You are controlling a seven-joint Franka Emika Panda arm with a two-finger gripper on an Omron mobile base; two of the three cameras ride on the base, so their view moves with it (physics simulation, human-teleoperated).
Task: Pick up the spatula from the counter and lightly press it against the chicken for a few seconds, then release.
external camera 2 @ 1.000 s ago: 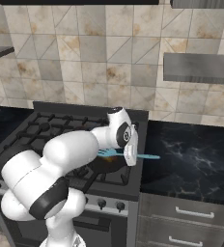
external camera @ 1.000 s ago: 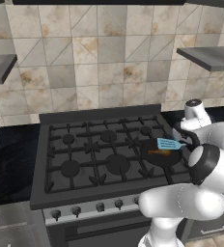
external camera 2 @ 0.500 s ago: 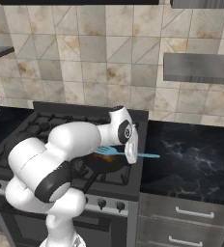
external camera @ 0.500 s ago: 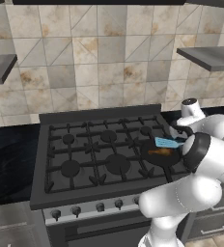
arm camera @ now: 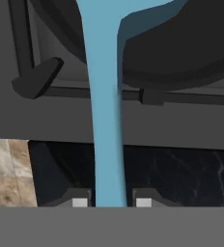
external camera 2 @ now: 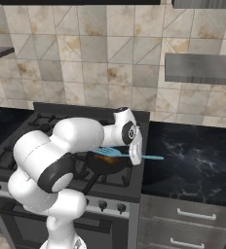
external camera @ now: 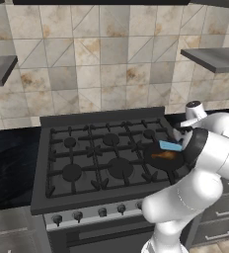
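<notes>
Pinching the blue spatula (arm camera: 104, 120) by its handle, my tool (arm camera: 107, 201) reaches the blade over the pan (external camera: 148, 153) on the stove (external camera: 87, 163), so its flat can bear on the chicken (external camera: 162, 155); I cannot tell whether they touch. Arm folded tight, wrist turned sideways, handle end jutting over the counter (external camera 2: 197, 160).

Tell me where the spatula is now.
In the right base view the spatula is in the gripper, its blade over the pan at the stove's front right, its handle pointing toward the black counter.
</notes>
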